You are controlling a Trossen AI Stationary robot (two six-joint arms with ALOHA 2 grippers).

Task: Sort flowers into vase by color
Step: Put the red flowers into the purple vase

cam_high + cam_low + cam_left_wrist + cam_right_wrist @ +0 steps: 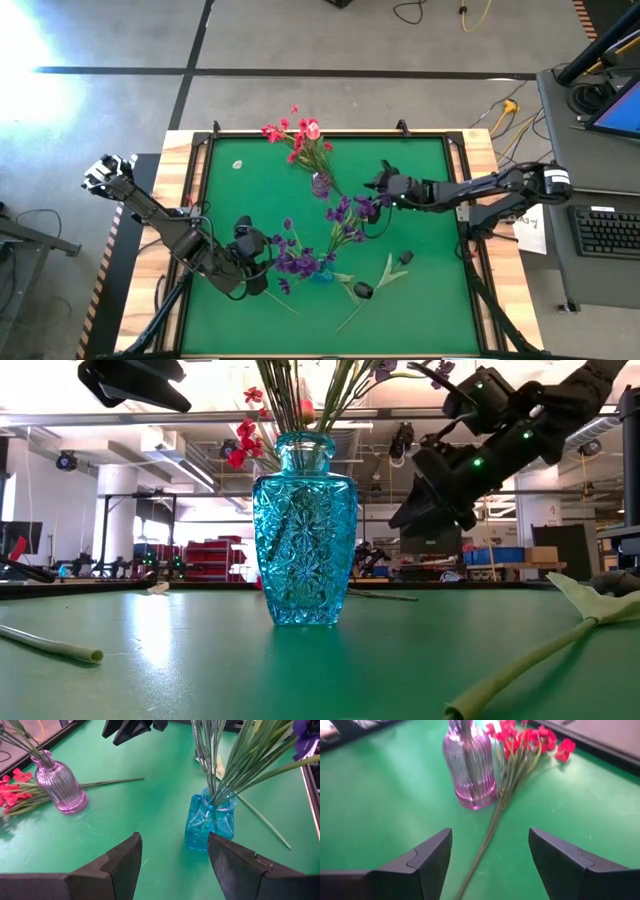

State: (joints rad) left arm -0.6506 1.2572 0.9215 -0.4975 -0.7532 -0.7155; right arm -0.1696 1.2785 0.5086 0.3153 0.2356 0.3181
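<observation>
A blue glass vase (210, 822) stands on the green mat and holds several green stems with purple blooms (300, 262). A clear purple ribbed vase (470, 767) stands farther back and holds red flowers and a pink tulip. Red flowers (530, 740) lie flat on the mat beside the purple vase. A pale tulip stem (385, 275) lies near the front right. My left gripper (175, 865) is open above the mat, just short of the blue vase. My right gripper (490, 865) is open above the mat, facing the purple vase and the red flowers' stems.
A second loose stem (50, 645) lies on the mat at the near left. A small pale scrap (238, 165) lies at the far left of the mat. A black rail (330, 132) borders the mat. Bare mat (250, 195) lies at the left.
</observation>
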